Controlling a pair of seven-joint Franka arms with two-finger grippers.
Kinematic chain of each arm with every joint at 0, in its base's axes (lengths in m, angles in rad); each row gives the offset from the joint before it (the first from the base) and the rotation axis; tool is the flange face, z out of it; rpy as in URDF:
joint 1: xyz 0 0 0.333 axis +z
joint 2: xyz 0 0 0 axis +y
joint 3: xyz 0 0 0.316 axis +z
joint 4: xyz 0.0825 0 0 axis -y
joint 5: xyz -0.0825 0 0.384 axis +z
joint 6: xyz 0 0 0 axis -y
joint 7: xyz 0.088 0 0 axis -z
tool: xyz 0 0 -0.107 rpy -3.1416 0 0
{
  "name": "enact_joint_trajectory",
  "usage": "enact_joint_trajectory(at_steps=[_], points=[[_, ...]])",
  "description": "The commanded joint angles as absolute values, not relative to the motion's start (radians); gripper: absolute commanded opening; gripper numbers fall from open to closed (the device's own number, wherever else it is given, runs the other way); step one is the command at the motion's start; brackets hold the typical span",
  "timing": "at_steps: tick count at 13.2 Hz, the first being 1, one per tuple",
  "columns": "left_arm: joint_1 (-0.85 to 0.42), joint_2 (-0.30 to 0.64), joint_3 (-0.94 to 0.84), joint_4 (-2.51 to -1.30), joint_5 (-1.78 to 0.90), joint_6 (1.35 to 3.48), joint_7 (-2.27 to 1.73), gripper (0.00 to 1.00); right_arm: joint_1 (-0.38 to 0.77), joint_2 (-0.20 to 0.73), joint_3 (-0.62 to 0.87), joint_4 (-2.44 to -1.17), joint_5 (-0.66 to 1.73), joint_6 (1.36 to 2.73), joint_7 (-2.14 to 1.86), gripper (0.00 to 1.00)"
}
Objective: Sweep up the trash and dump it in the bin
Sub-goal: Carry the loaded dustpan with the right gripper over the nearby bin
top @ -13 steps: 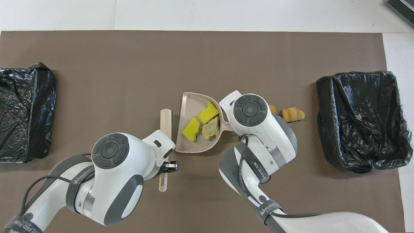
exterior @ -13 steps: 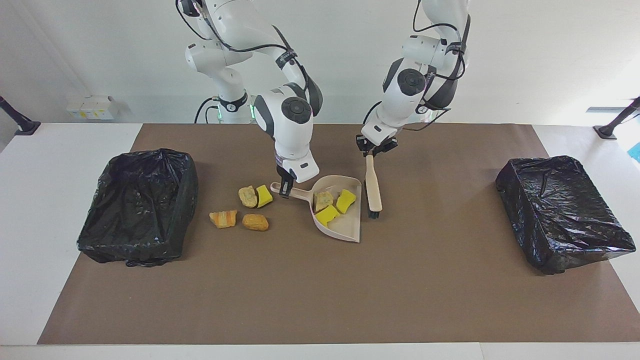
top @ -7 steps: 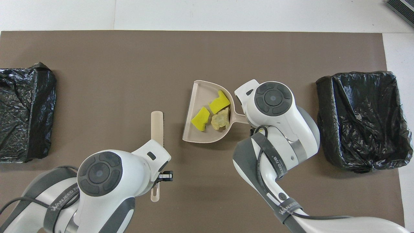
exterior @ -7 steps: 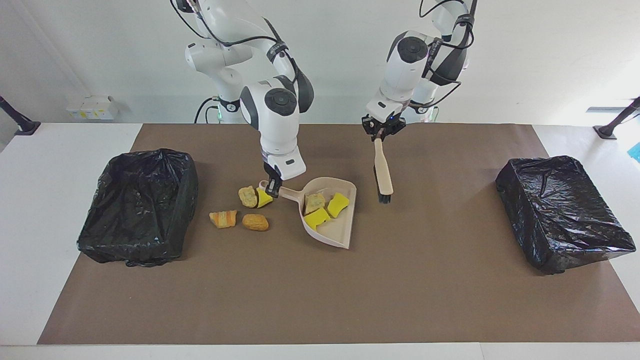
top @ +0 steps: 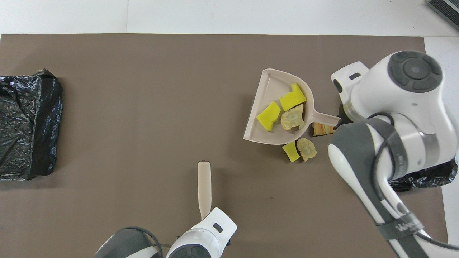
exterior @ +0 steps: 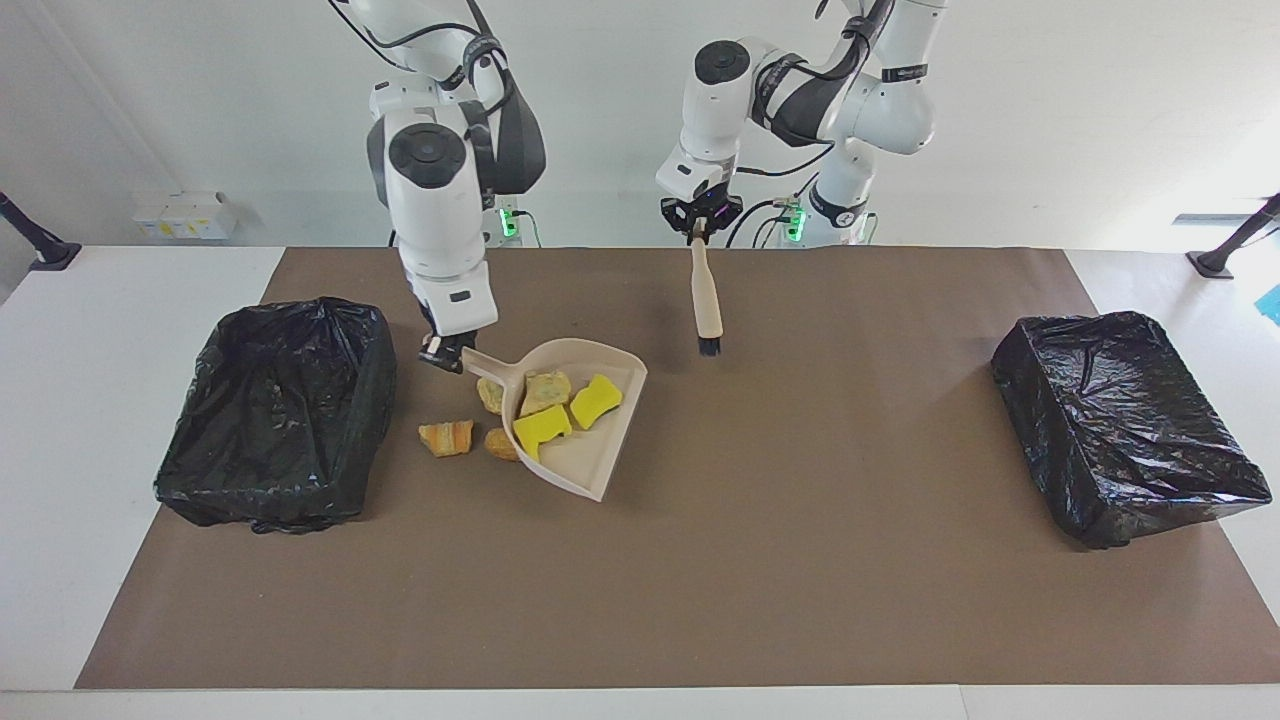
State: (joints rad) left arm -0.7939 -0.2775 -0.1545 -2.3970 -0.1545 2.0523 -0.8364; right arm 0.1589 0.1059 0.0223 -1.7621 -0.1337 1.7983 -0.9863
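Black plastic-lined bin (exterior: 275,415) is sitting at the right arm's end of the table; beside it the right gripper (exterior: 443,352) is clenching the handle of the beige plastic dustpan (exterior: 590,462), which is riding in the air with three trash scraps (exterior: 566,402), yellow sponge chunks and a tan bread-like lump, lying in it. Four more scraps (exterior: 447,437) are lying on the brown mat under and beside the pan. All look light, soft and loose, likely to slide, so scooping suits them better than pinching. Farther along, the left gripper (exterior: 699,229) is gripping the beige black-bristled brush (exterior: 707,303), hanging bristles down over the mat.
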Motion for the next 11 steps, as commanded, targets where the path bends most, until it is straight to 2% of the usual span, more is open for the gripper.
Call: enact_joint_trajectory(at_steps=[1,7,8,9,10,11], points=[[-0.845,-0.293,-0.137,-2.476,-0.198,2.144,-0.844,0.00,0.040,0.048,0.032,-1.758,-0.098,1.735,-1.109,0.00],[-0.894,-0.229,-0.137,-2.531,-0.307,2.250,-0.838,0.00,-0.240,0.029,0.028,-1.735,-0.107,1.684,-1.424,0.00],[-0.902,-0.229,-0.137,-2.531,-0.307,2.249,-0.831,0.06,-0.279,0.026,0.026,-1.735,-0.118,1.684,-1.481,0.00],[-0.902,-0.229,-0.137,-2.530,-0.307,2.243,-0.824,0.35,-0.316,0.026,0.020,-1.735,-0.127,1.686,-1.533,0.00],[-0.900,-0.229,-0.137,-2.523,-0.307,2.237,-0.821,0.96,-0.346,0.026,0.017,-1.733,-0.146,1.693,-1.584,0.00],[-0.902,-0.229,-0.135,-2.523,-0.307,2.238,-0.821,1.00,-0.380,0.026,0.014,-1.729,-0.181,1.709,-1.636,0.00]])
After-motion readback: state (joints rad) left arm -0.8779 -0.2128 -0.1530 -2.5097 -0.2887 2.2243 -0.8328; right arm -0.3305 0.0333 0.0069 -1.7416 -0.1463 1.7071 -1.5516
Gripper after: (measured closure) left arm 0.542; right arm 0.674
